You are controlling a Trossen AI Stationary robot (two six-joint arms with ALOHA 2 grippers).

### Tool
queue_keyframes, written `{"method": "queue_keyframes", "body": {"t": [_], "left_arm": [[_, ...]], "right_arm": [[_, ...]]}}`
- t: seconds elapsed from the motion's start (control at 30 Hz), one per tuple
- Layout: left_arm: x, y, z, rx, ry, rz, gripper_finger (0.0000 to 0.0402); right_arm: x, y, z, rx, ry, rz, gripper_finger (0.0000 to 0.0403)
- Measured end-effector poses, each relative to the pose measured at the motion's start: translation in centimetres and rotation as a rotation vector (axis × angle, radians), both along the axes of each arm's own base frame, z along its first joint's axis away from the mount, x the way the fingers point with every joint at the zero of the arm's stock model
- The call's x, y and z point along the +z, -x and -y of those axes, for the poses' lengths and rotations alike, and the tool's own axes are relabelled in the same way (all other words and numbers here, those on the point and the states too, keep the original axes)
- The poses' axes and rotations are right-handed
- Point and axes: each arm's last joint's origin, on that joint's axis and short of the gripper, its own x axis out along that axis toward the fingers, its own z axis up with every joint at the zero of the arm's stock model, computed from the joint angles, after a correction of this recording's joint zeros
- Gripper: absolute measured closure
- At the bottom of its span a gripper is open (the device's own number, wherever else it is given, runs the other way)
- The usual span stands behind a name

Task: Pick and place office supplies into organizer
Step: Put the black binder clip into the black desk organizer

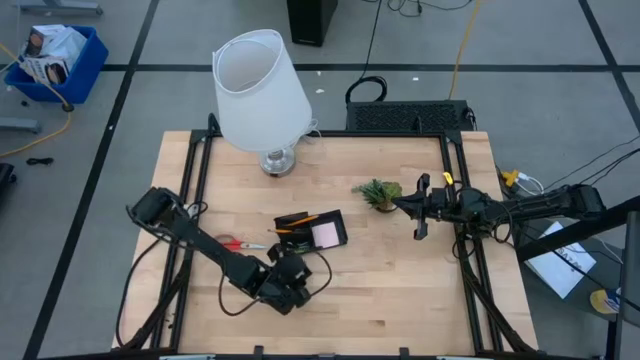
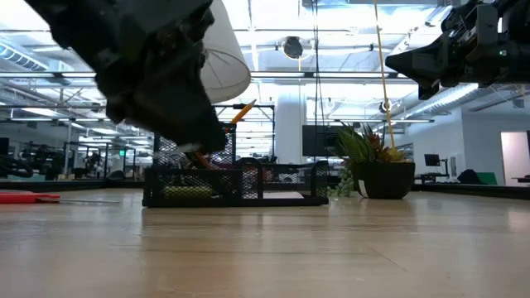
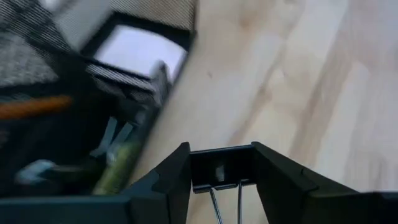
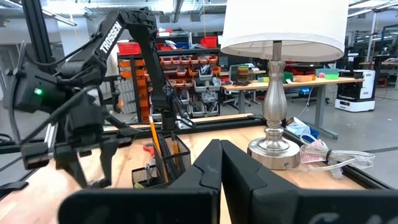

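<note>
My left gripper hovers just near of the black mesh organizer, shut on a small black binder clip. The organizer holds a pink sticky-note pad, an orange pencil standing tilted, and other small items. The red-handled scissors lie flat on the table to the organizer's left. My right gripper waits shut above the table's right part, beside the green plant. My left gripper pinches the binder clip by its black body, one finger on each end. The clip's two wire handles point back between the fingers. The clip is lifted clear above the wood, beside the organizer's near edge.
A big white lamp stands at the table's far edge, left of centre, its cord lying by the base. The potted plant stands right of the organizer. Bare wood lies toward the near right.
</note>
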Motion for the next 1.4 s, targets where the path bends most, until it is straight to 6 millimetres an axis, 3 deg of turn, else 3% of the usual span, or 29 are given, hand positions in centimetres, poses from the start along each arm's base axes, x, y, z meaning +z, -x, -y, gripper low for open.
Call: {"method": "queue_keyframes", "body": {"t": [0.17,0.33,0.53,0.73,1.0,1.4], "left_arm": [[1.6,-0.3,-1.7,0.079,-0.005,0.042,0.0231],[1.2,-0.6,-4.1,0.233,0.096,-0.006,0.0246],[1.0,-1.4,-6.2,0.274,0.193,-0.057,0.0238],[1.0,-1.5,-6.5,0.307,0.238,-0.054,0.0209],[1.0,-1.6,-7.0,0.349,0.272,-0.056,0.0203],[1.3,-1.2,-4.3,0.206,0.177,-0.007,0.0201]], "right_arm": [[0.0,0.0,0.0,0.000,0.000,-0.001,0.0403],[0.0,0.0,0.0,0.000,0.000,-0.002,0.0403],[0.0,0.0,0.0,0.000,0.000,-0.002,0.0403],[0.0,0.0,0.0,0.000,0.000,-0.001,0.0403],[0.0,0.0,0.0,0.000,0.000,-0.002,0.0403],[0.0,0.0,0.0,0.000,0.000,-0.002,0.0403]]}}
